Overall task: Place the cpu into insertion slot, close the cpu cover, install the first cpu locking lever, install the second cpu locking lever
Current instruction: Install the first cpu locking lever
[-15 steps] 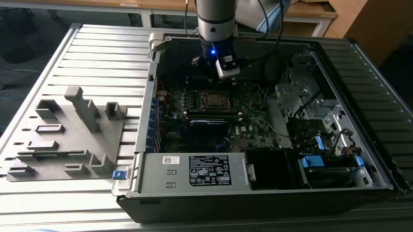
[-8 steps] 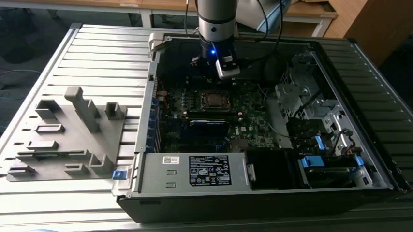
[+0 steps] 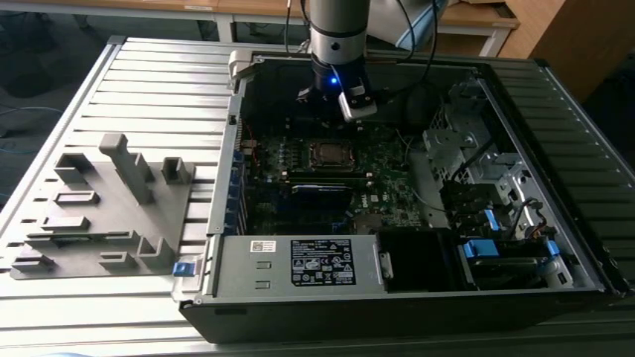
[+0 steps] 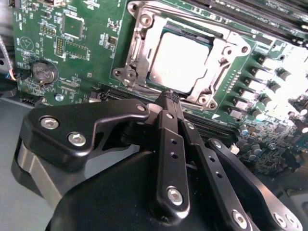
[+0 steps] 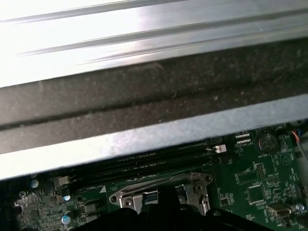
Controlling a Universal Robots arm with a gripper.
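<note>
The ribbed grey metal desk (image 3: 149,82) carries the open black computer case (image 3: 397,297), and inside it lies the green circuit board (image 4: 86,43) with everything I care about. In the exterior view my arm hangs inside the case over the board, at about twelve o'clock from the socket.

In the second wrist view my jaws (image 4: 169,98) are pressed together with nothing between them — their tip sits just short of the near edge of the square black insertion slot (image 4: 139,72) with its silver rim. The socket lies straight ahead of the tip, close, a little below.

The flat silver-grey square cpu (image 4: 180,60) already rests in the slot, level by the look of it. The thin silver cpu cover (image 4: 219,48) frames the chip and appears to be down over it — I can't tell whether either lever is latched.

Room is tight: long black memory slots (image 5: 144,161) run just beside the socket.
</note>
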